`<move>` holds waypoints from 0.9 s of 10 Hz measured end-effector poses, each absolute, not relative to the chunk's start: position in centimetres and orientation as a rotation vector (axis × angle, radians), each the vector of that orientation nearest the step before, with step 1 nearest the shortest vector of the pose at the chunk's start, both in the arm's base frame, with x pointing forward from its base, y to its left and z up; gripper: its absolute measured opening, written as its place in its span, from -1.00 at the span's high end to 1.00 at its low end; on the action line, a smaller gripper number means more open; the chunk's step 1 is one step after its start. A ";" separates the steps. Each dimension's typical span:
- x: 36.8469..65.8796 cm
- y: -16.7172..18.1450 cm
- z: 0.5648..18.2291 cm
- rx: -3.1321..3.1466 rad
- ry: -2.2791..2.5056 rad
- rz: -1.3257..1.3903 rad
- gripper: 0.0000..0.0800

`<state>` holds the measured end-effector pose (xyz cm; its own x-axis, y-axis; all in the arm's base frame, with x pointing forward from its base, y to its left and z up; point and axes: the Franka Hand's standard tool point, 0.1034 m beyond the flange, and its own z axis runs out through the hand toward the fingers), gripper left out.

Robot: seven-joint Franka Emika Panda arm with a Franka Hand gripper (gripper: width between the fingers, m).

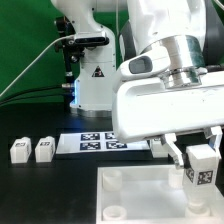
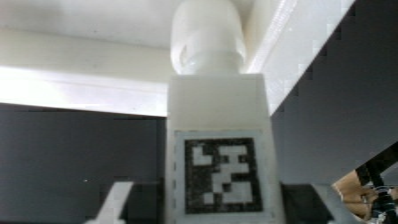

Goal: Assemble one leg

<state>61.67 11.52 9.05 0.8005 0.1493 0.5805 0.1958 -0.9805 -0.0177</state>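
Note:
My gripper (image 1: pixel 203 155) is shut on a leg (image 1: pixel 203 168), a white block-shaped post with a black-and-white tag on its face. It holds the leg upright just above the large white tray-like part (image 1: pixel 140 195), near that part's right side in the exterior view. In the wrist view the held leg (image 2: pixel 217 130) fills the middle, its tag facing the camera and its round peg end pointing away. The fingers (image 2: pixel 128 200) press on both its sides. Two more legs (image 1: pixel 20 151) (image 1: pixel 43 150) stand side by side on the black table at the exterior view's left.
The marker board (image 1: pixel 100 142) lies flat behind the tray-like part. The robot's base (image 1: pixel 93 85) stands at the back in front of a green backdrop. The tray-like part has round corner sockets (image 1: pixel 112 180).

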 end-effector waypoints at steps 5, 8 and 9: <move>61.2 11.4 7.7 -2.908 -0.280 -0.932 0.27; 61.7 11.5 7.6 -2.882 -0.307 -0.982 0.27; 62.1 11.5 7.6 -2.872 -0.326 -0.990 0.27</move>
<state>62.08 11.54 7.60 0.7677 0.1723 0.6172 0.2281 -0.9736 -0.0120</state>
